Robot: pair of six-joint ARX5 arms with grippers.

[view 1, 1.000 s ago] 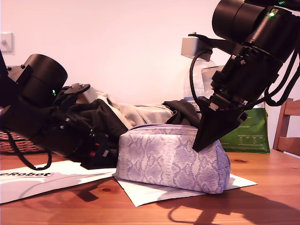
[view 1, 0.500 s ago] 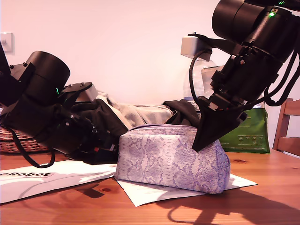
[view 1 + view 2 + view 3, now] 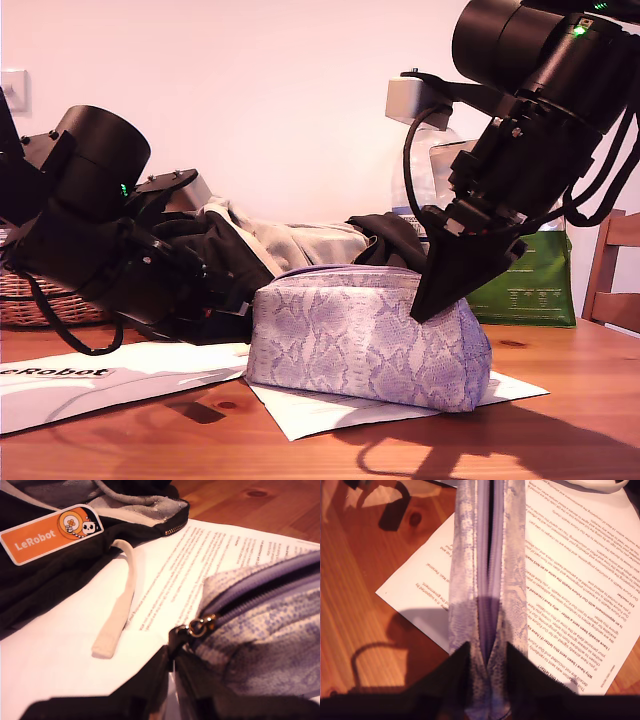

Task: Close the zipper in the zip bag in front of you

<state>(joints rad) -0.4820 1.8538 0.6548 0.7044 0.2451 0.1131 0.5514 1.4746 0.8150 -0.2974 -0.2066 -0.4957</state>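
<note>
Clamped on the zip bag's [image 3: 365, 335] end at the exterior view's right, my second gripper [image 3: 487, 655] steadies it at mid-frame. My first gripper [image 3: 172, 667] pinches the pull of the zipper [image 3: 202, 626]. Gripping step done; next, draw it along the open slit.

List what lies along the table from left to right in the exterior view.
Wicker basket → my first gripper → zip bag → my second gripper → green bag → wooden chair.
</note>
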